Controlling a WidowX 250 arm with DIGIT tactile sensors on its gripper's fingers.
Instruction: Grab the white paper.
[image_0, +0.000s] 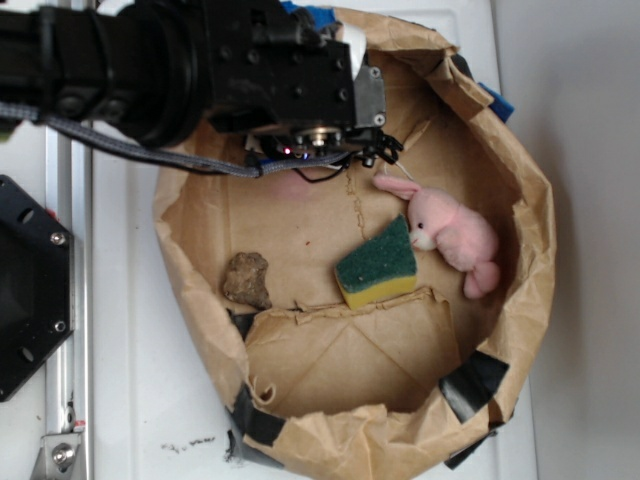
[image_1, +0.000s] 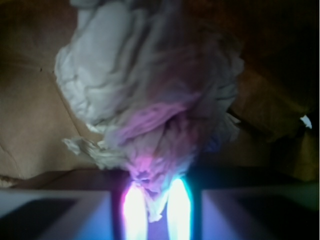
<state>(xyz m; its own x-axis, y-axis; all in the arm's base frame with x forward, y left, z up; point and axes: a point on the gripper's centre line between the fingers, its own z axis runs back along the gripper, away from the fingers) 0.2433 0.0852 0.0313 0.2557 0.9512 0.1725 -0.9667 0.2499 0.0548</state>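
Near bag (image_0: 520, 250) rim | fingers (image_1: 134, 210) pinching white paper (image_1: 145, 100) | floor open beyond

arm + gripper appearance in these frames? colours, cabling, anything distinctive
Black blocky arm with round joint housings and visible screws, a grey braided cable sagging beneath it, and a silvery metal plate near the wrist. In the wrist view the gripper fingers glow white-cyan with purple tint.

White paper (image_1: 145, 95): crumpled off-white wad, tissue-like, deep folds, ragged stringy edge at lower left. Fills most of wrist view, wide at top, narrowing to a twisted tail at bottom. Tail is tinted pink-violet by glow. Brown bag paper behind it. Hidden in exterior view.
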